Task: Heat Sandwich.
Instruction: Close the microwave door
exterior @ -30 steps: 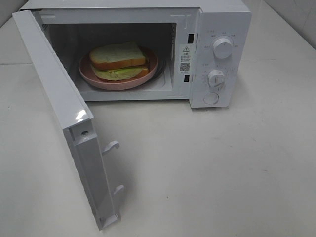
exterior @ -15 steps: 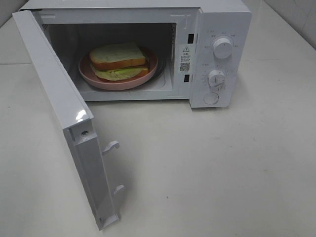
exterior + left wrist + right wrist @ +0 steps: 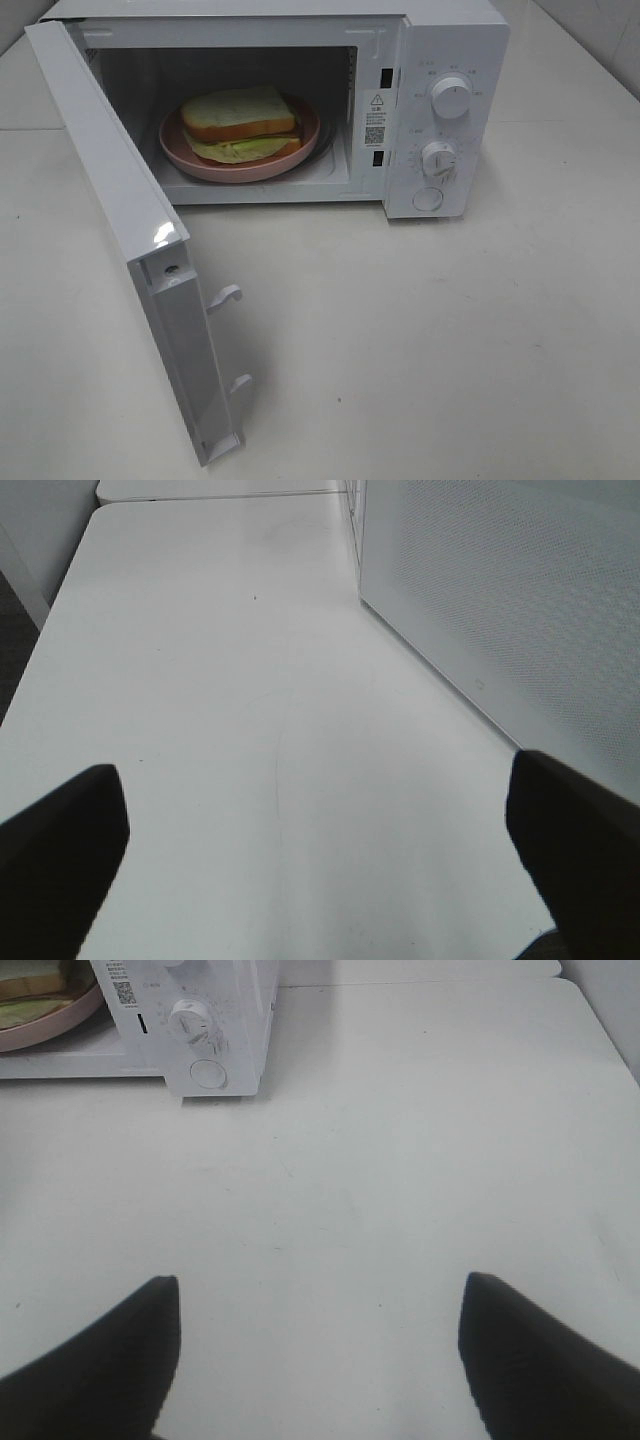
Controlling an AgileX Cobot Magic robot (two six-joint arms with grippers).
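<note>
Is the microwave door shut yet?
No, the door stands wide open, and the sandwich on its plate shows plainly inside.

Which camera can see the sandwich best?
The exterior high view: the whole sandwich sits on the pink plate inside the open microwave. The right wrist view catches only a corner; the left wrist view, nothing.

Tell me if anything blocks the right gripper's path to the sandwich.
Nothing visible does. The sandwich lies on the pink plate inside the microwave, whose door stands wide open. Only table surface shows between the open right gripper and the microwave's front.
</note>
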